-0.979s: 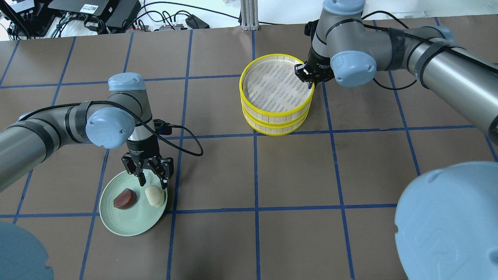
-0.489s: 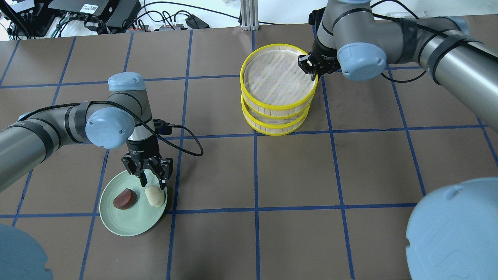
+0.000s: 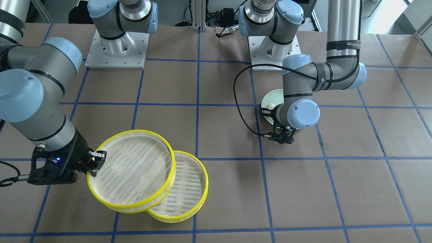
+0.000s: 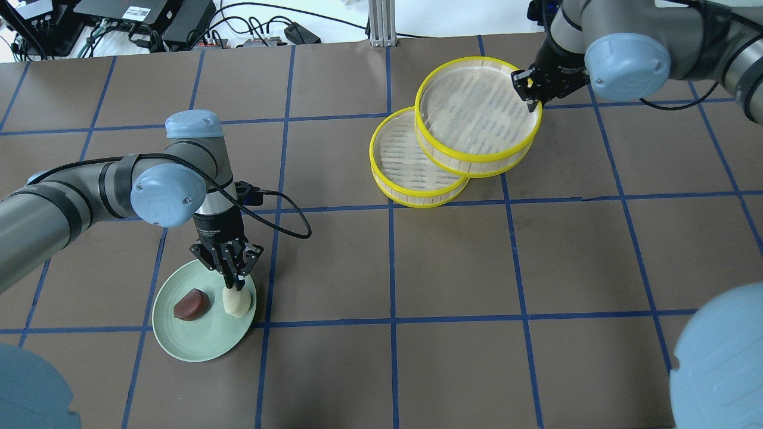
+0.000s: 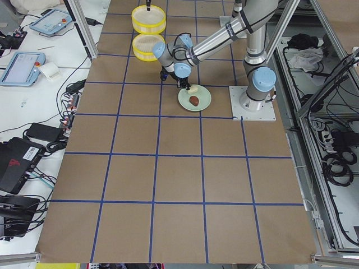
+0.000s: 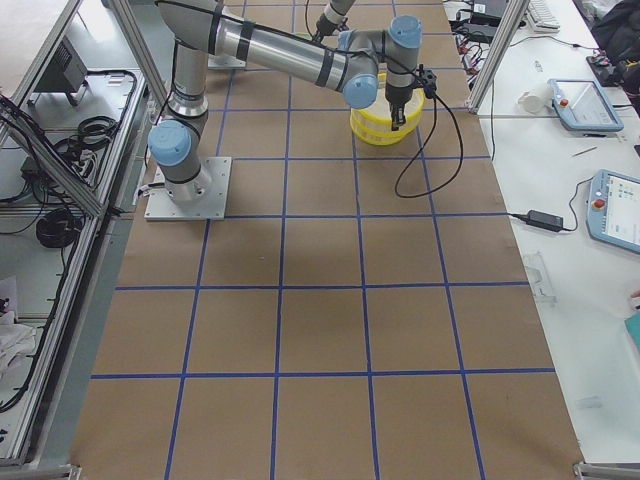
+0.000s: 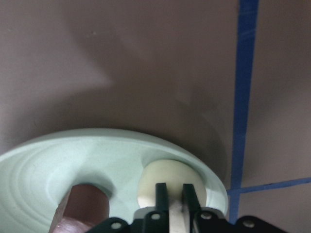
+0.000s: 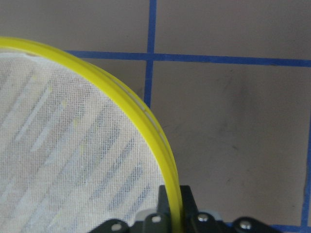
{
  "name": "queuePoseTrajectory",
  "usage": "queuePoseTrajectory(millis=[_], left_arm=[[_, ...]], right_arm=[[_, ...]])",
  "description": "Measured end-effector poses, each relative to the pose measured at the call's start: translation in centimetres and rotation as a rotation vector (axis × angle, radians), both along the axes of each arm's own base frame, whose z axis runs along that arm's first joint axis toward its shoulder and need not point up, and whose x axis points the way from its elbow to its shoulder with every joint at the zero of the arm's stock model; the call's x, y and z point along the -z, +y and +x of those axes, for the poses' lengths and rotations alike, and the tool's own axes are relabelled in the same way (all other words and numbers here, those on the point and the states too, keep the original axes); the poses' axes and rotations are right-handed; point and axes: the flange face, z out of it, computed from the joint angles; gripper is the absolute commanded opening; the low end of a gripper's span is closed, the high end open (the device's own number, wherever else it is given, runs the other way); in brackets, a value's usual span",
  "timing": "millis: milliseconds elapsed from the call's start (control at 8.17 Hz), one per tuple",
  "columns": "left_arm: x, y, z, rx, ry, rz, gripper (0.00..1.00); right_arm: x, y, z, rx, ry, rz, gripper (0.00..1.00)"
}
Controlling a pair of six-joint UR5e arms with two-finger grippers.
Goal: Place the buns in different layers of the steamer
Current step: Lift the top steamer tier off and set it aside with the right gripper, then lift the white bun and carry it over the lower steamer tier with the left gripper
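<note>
The steamer is two yellow-rimmed trays. My right gripper [image 4: 533, 100] is shut on the upper tray's [image 4: 471, 113] right rim and holds it raised, offset to the right, still overlapping the lower tray [image 4: 396, 158] on the table. The right wrist view shows the rim [image 8: 146, 126] pinched between the fingers. My left gripper [image 4: 235, 285] is shut on the cream-white bun [image 4: 237, 304] on the pale green plate [image 4: 197, 342]. The reddish-brown bun [image 4: 191, 304] lies beside it to the left. In the left wrist view the fingers [image 7: 161, 194] pinch the cream-white bun [image 7: 167, 174].
Cables and electronics [image 4: 149, 24] and an aluminium post [image 4: 378, 24] lie beyond the table's far edge. The left wrist's black cable [image 4: 292, 217] loops over the table right of the plate. Both arm bases [image 3: 116, 44] stand at the near side.
My right gripper has lifted the upper tray and carried it right and away, uncovering most of the lower tray. My left gripper has closed on the cream-white bun.
</note>
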Motion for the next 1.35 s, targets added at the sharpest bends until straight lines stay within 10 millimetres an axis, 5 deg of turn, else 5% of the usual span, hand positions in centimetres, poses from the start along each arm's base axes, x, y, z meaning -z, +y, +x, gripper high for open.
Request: queuePoseTrajectory(millis=[245,734,1346], left_arm=[[-0.5,-0.4,0.0,-0.010,0.003,-0.013,0.00],[-4.0,-2.4,-0.1,-0.070,-0.031,-0.095,0.00],[-14.2,-5.6,-2.5,-0.056,-0.014,-0.282,0.00]], right_arm=[[-1.3,0.6,-4.0,-0.020,0.006,0.016,0.12],[-4.3,2.5,-5.5,-0.045,0.010,0.028,0.11],[-4.9,2.4,-5.6,-0.063,0.017,0.022,0.07]])
